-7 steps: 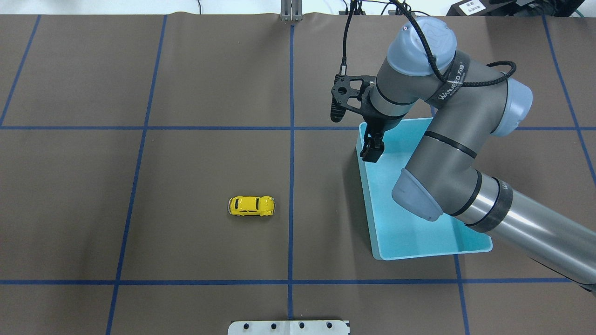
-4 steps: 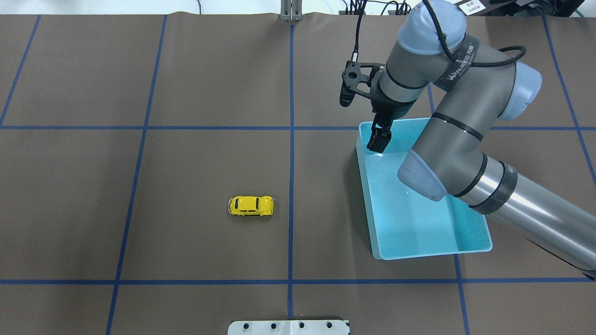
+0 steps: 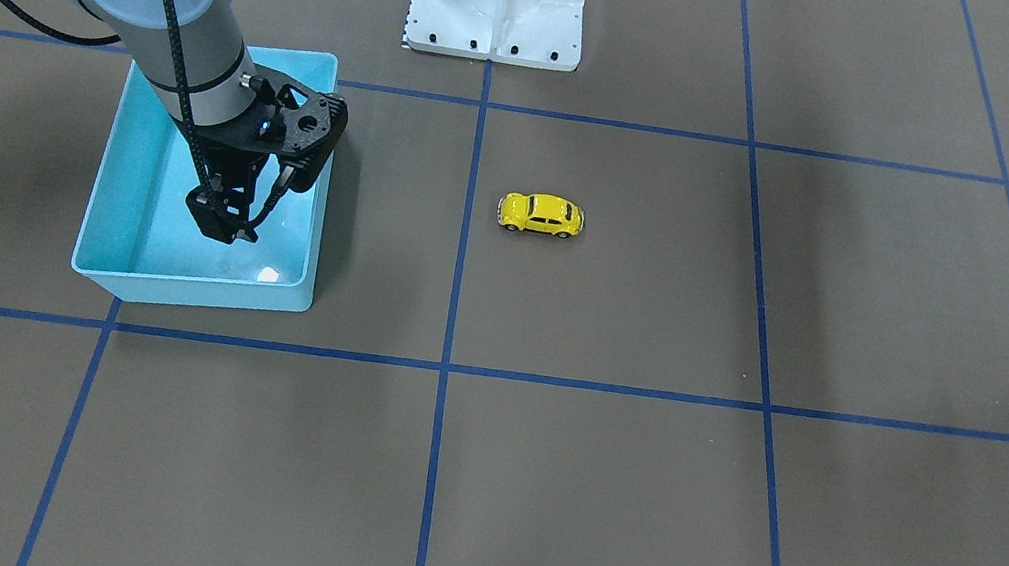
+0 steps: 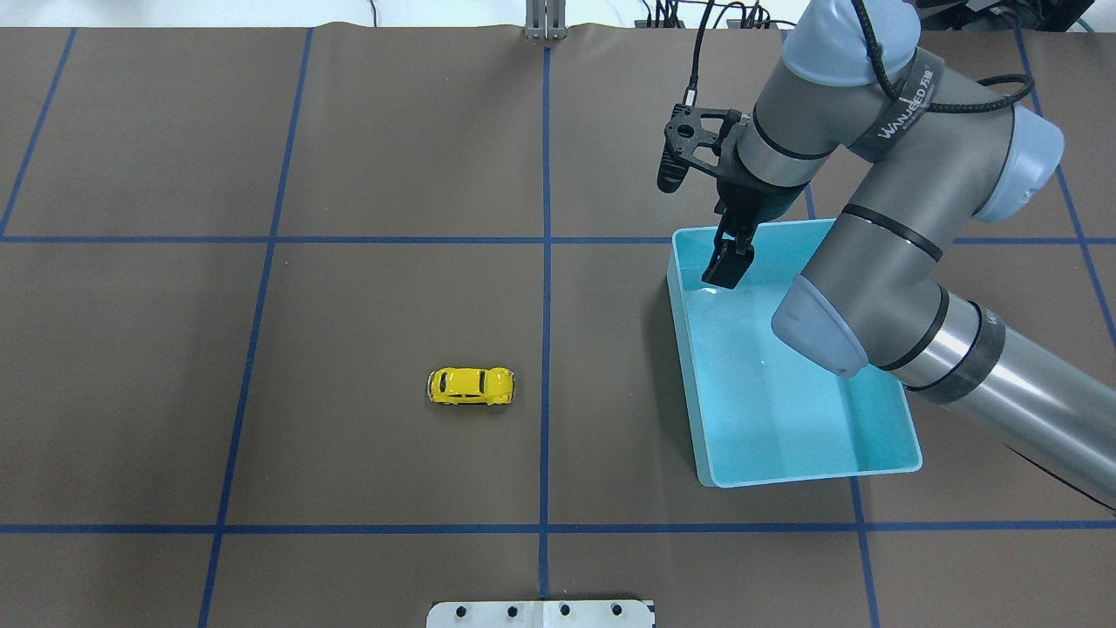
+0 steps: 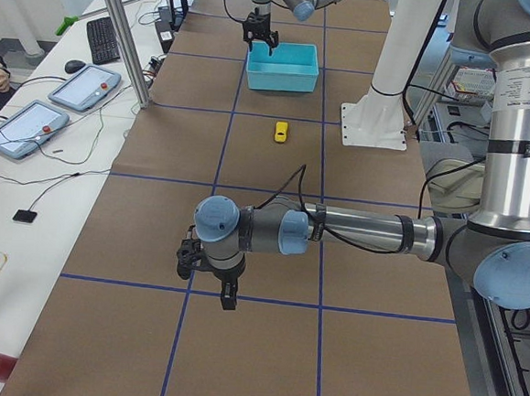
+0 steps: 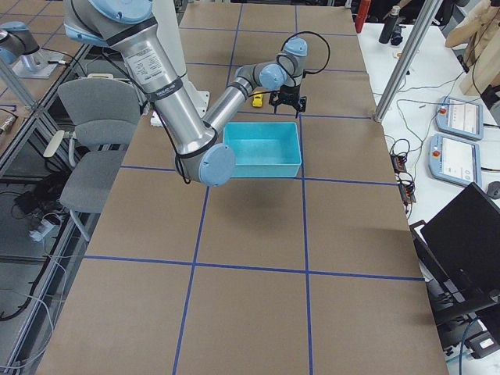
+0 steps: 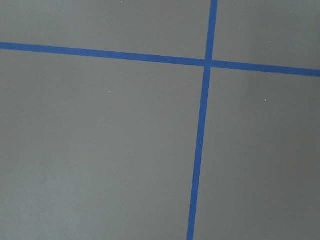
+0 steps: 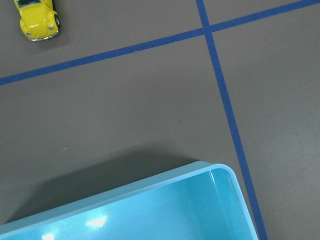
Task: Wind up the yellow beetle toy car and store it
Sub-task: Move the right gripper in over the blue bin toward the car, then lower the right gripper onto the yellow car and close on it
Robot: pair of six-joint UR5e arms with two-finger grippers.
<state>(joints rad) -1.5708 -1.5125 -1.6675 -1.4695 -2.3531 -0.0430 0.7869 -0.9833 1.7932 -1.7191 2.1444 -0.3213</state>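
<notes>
My right gripper (image 4: 729, 269) hangs over the light blue bin (image 4: 785, 427), above its far corner on the side nearest the car, with its jaws apart. The yellow beetle toy car (image 4: 471, 385) sits on its wheels on the brown mat (image 4: 349, 174), well apart from the bin. It lies just across the blue tape line (image 4: 545, 305) down the table's middle, in my left half. My left gripper (image 5: 227, 298) points down at the mat far off to my left; I cannot tell whether its jaws are apart or together.
</notes>
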